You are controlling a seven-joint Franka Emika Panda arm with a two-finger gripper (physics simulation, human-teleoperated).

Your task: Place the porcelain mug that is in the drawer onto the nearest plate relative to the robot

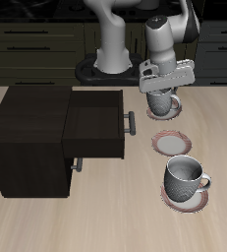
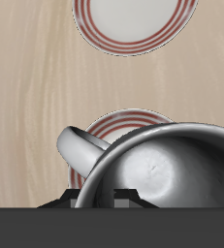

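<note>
My gripper (image 1: 164, 89) is shut on the rim of the porcelain mug (image 1: 164, 102), pale speckled grey and upright. It holds the mug right over the plate (image 1: 150, 112) closest to the robot's base (image 1: 110, 67). I cannot tell whether the mug touches this plate. In the wrist view the mug (image 2: 167, 170) fills the lower right of the frame with its loop handle (image 2: 77, 148) out to one side, and the plate's pinkish rim (image 2: 123, 120) shows beyond it. The dark drawer (image 1: 93, 123) stands pulled open with nothing in it, its grey bar handle (image 1: 131, 122) facing the plates.
A second plate (image 1: 171, 144) lies bare nearer the table's front edge and also shows in the wrist view (image 2: 133, 19). A third plate (image 1: 184, 200) farther forward carries the other mug (image 1: 185, 176). The low dark cabinet (image 1: 27, 138) stands to the left of the open drawer.
</note>
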